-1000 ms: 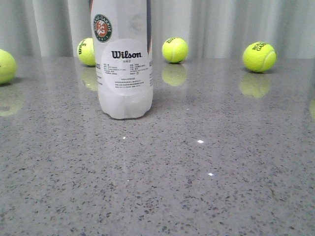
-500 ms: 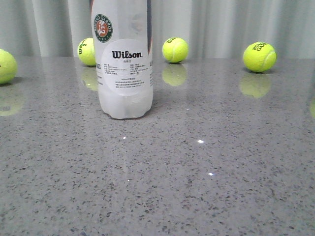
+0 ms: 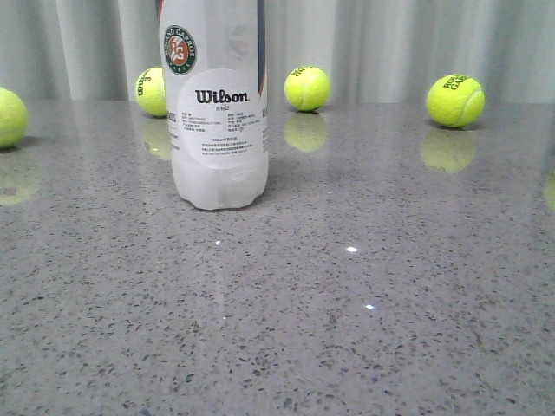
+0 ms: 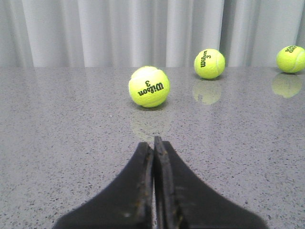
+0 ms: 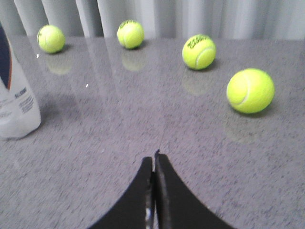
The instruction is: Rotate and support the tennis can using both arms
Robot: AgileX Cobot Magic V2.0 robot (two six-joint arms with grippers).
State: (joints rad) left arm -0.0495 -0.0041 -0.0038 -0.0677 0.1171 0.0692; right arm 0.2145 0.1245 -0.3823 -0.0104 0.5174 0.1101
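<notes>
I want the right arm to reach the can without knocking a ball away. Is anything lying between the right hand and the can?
Nothing visible does. In the right wrist view, bare table lies between the shut right hand and the can. The balls lie farther back and off to the other side.

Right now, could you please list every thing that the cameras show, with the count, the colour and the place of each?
tennis can: one, white-translucent with a Wilson label, upright on the table, left of centre in the front view.
tennis balls: at least four, yellow-green, scattered near the far edge; one at the left edge.
table: one, grey speckled, glossy.
curtain: grey-white, behind the table.
left gripper: black, jaws closed, empty.
right gripper: black, jaws closed, empty, away from the can.
</notes>
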